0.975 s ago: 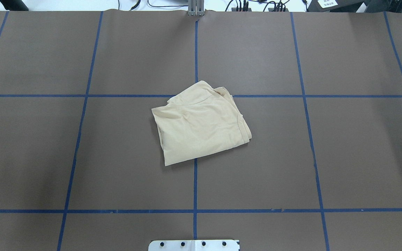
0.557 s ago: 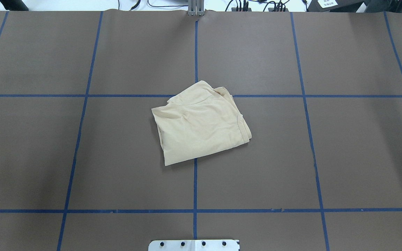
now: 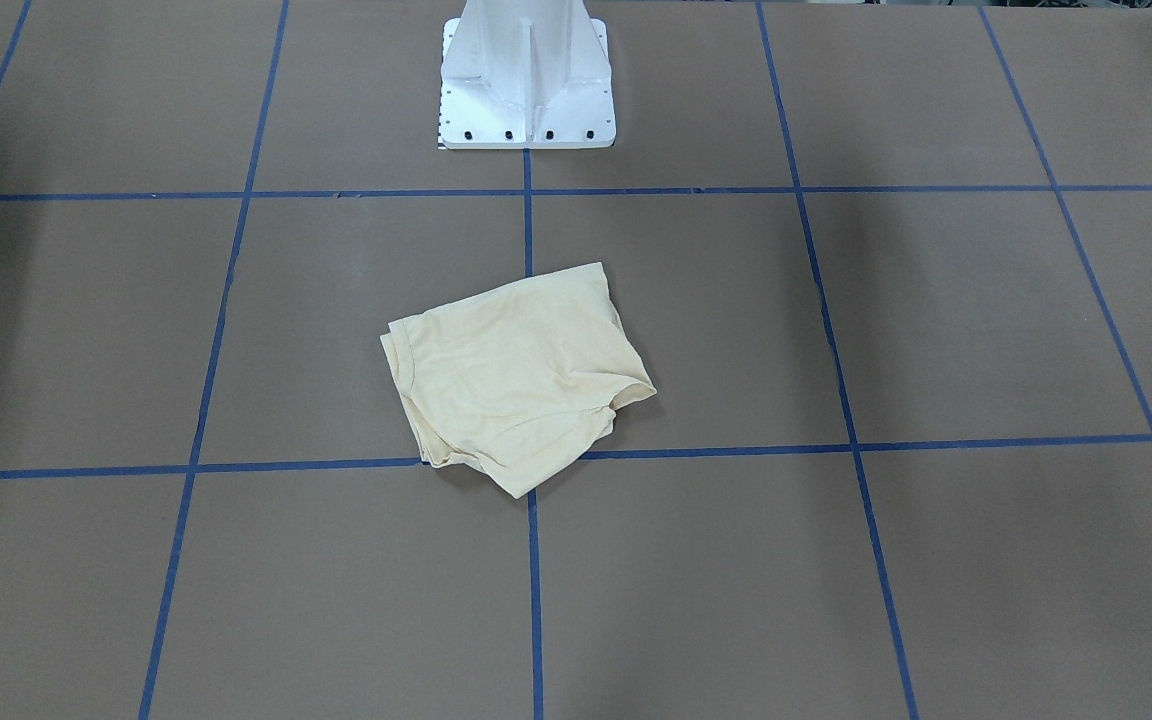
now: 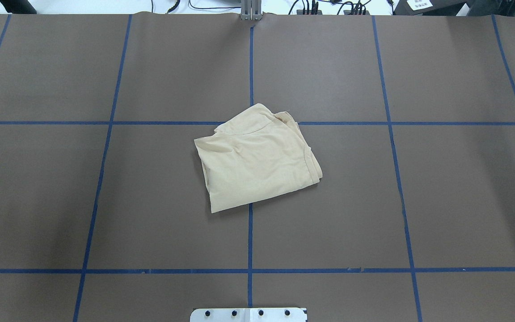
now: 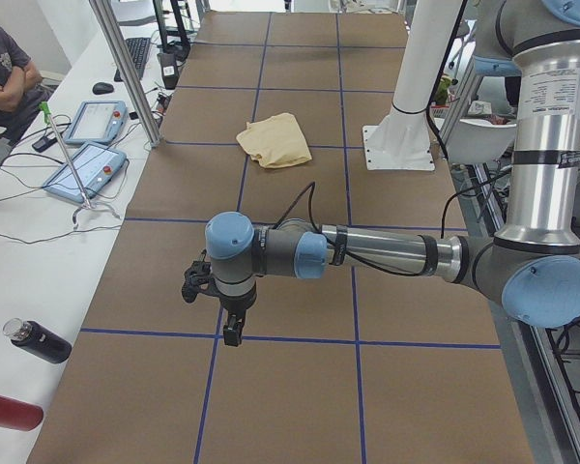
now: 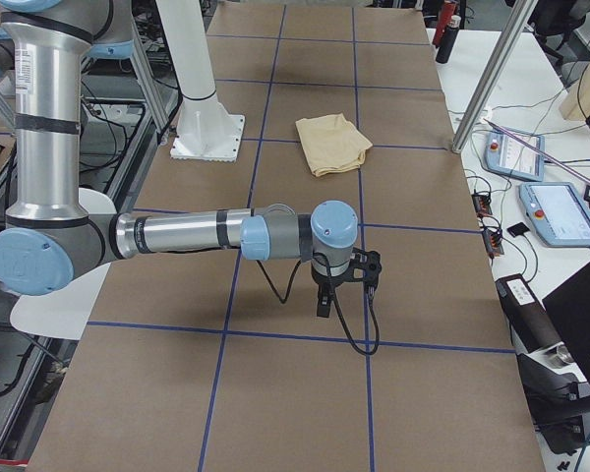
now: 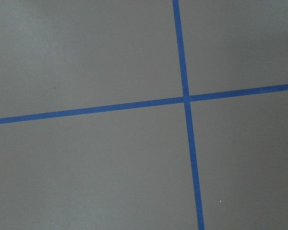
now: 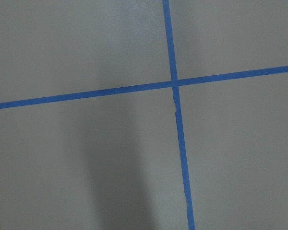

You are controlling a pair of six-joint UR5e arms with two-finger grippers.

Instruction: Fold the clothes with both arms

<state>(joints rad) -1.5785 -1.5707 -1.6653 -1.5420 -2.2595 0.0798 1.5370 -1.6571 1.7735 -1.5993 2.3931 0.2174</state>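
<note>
One shirt (image 4: pixel 257 156), pale cream-yellow, lies folded into a rough square at the middle of your table (image 4: pixel 373 201). It sits across the crossing of two blue tape lines (image 4: pixel 250 237). In the overhead view one corner points to 7 o'clock, the bunched layered end sits toward 12 to 1 o'clock, and a stitched edge runs down the 3 o'clock side. No print shows on the upper face.

From the pedestal (image 3: pixel 526 80) the shirt is at 12 o'clock. Nothing touches it.

The left arm (image 5: pixel 387 253) reaches out level over the table end on the robot's left, well apart from the shirt, with the left gripper (image 5: pixel 232 332) pointing down above the mat. The right arm (image 6: pixel 177 234) mirrors it at the other end, with the right gripper (image 6: pixel 323 303) also pointing down.

You cannot tell from these side views whether either pair of fingers is released or clenched. Both wrist views show only brown mat and a tape cross.
</note>
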